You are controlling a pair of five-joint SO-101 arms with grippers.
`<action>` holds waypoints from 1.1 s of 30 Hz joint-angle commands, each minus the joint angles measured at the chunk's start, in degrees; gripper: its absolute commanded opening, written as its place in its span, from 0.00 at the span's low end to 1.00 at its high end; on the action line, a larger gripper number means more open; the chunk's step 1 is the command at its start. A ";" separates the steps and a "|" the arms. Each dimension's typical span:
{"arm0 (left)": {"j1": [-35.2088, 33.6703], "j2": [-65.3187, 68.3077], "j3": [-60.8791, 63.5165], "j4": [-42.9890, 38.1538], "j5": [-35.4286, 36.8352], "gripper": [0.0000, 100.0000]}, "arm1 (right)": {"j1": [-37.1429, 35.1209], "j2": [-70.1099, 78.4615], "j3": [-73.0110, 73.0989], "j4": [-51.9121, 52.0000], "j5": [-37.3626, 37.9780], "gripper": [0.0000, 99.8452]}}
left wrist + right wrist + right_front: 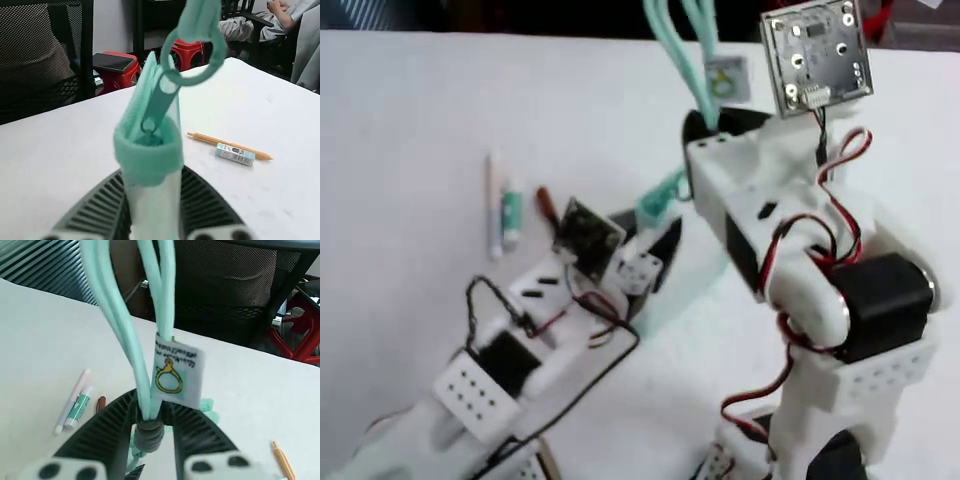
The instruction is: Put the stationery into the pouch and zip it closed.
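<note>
ok so the left tool (150, 172) is clamped on one end of the mint pouch (147, 152), with a jaw pressed against the fabric on each side. In the high view that sits about dead centre of the frame. The right tool (149, 407) is pinched around the pouch's mint strap (150, 315), right at a dark collar where the two cords meet, and a small white label (177, 372) hangs just past the jaws. The high view puts this one at upper middle, above and a bit right of the other tool. So the pouch is held between the two of them. Its zipper pull (162, 100) hooks into a mint ring (192, 55) that leads on to the strap, and I can't tell how far the zip is open. None of the stationery is in the pouch. At left centre of the high view a white pen (494, 205), a green and white tube (511, 215) and a brown-tipped piece (547, 205) lie side by side on the counter (400, 120). An orange pen (200, 136) lies elsewhere on the counter, with a small box (235, 153) touching it
</note>
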 commanded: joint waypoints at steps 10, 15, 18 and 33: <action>-1.54 -23.16 11.69 2.90 -3.96 0.02 | 5.76 8.92 -0.26 -6.20 5.19 0.02; -1.19 -29.76 11.96 8.00 -6.51 0.02 | 11.38 12.18 -0.26 -11.03 5.19 0.02; -1.19 -30.20 11.96 8.53 -6.51 0.02 | 13.14 13.93 -0.26 -11.47 5.19 0.02; -1.19 -30.20 12.13 8.53 -6.51 0.02 | 21.85 16.13 -0.26 -14.55 5.27 0.02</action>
